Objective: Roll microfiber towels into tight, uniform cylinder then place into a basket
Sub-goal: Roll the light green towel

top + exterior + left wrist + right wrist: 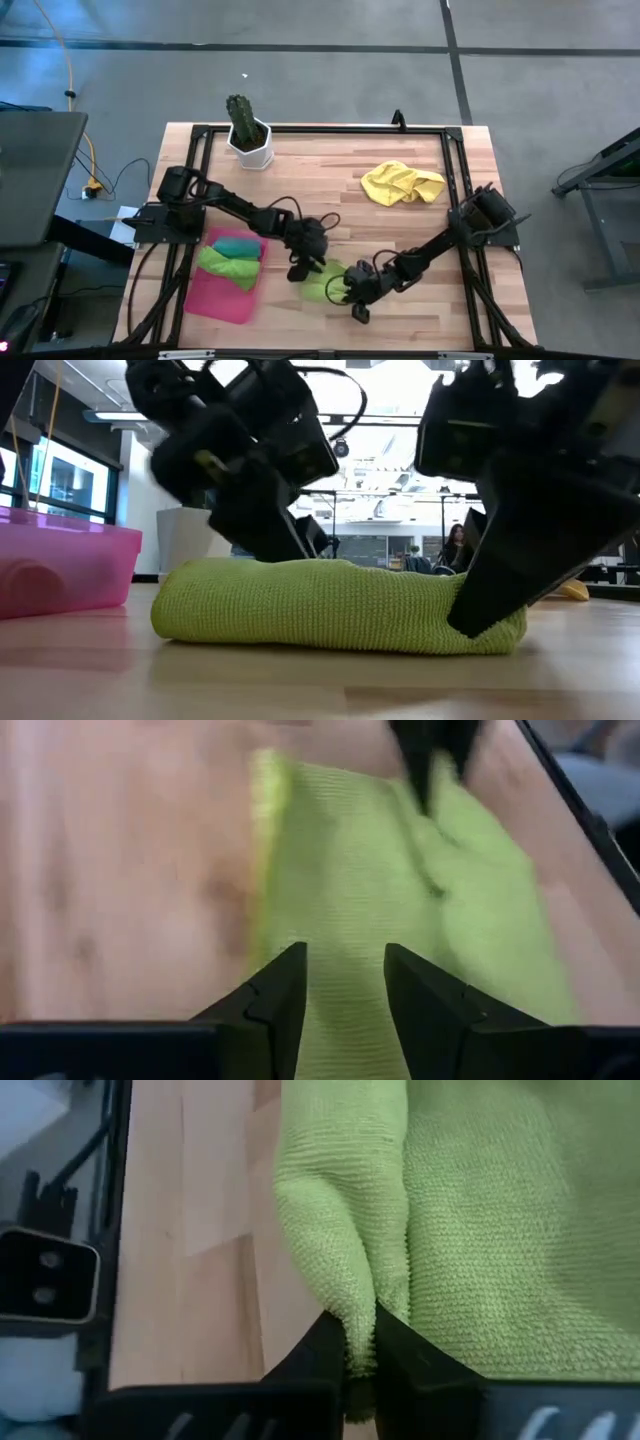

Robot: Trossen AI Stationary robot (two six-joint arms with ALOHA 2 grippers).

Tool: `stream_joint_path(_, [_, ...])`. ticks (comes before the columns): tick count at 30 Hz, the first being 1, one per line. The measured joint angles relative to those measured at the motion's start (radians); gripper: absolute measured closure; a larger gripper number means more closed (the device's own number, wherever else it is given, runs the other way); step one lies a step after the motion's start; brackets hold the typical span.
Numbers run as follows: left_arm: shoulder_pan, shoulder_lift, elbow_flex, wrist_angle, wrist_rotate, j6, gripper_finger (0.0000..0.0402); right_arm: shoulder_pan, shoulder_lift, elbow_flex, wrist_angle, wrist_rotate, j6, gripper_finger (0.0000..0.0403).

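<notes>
- Your lime towel (pixel 322 280) lies folded on the table (pixel 420 240), near the front edge, just right of the pink basket (pixel 215 298).
- R gripper (pixel 360 1342): fingers clenched on a fold at the towel's edge.
- L gripper (pixel 345 985): fingers released, apart, over the towel's other end.
- Teal towel (pixel 236 243) and green towel (pixel 230 266) sit in the basket.
- Yellow towel (pixel 400 184) lies crumpled well apart, toward the back right; cactus pot (pixel 249 143) at back left.
</notes>
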Motion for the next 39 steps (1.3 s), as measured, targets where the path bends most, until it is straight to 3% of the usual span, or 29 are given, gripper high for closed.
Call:
stream_joint_path(9, [-0.081,-0.02,0.0,-0.017,-0.041,0.275,0.0289,-0.071,-0.016,0.0,-0.018,-0.131,0.134,0.0396])
stream_joint_path(13, [-0.141,-0.089,0.001,-0.074,-0.297,0.388,0.029,-0.082,-0.05,-0.004,-0.061,-0.143,0.197,0.0396])
stream_joint_path(15, [-0.166,-0.128,0.001,-0.083,-0.44,0.401,0.0291,-0.068,-0.074,-0.005,-0.097,-0.103,0.235,0.0396])
stream_joint_path(17, [-0.182,-0.171,0.003,-0.103,-0.518,0.391,0.0291,-0.05,-0.103,-0.008,-0.14,-0.045,0.259,0.0396])
stream_joint_path(19, [-0.2,-0.206,0.002,-0.116,-0.523,0.342,0.0291,-0.033,-0.136,-0.009,-0.203,-0.004,0.296,0.0396])
stream_joint_path(24, [-0.219,-0.218,0.003,-0.117,-0.423,0.207,0.0291,-0.011,-0.177,-0.008,-0.349,0.038,0.414,0.0396])
stream_joint_path(32, [-0.206,-0.075,0.005,0.005,-0.441,0.209,0.0289,-0.01,-0.174,-0.006,-0.358,0.044,0.459,0.0396])
stream_joint_path(39, [-0.173,-0.019,0.015,0.03,-0.467,0.209,0.0255,-0.01,-0.174,-0.006,-0.353,0.046,0.457,0.0396])
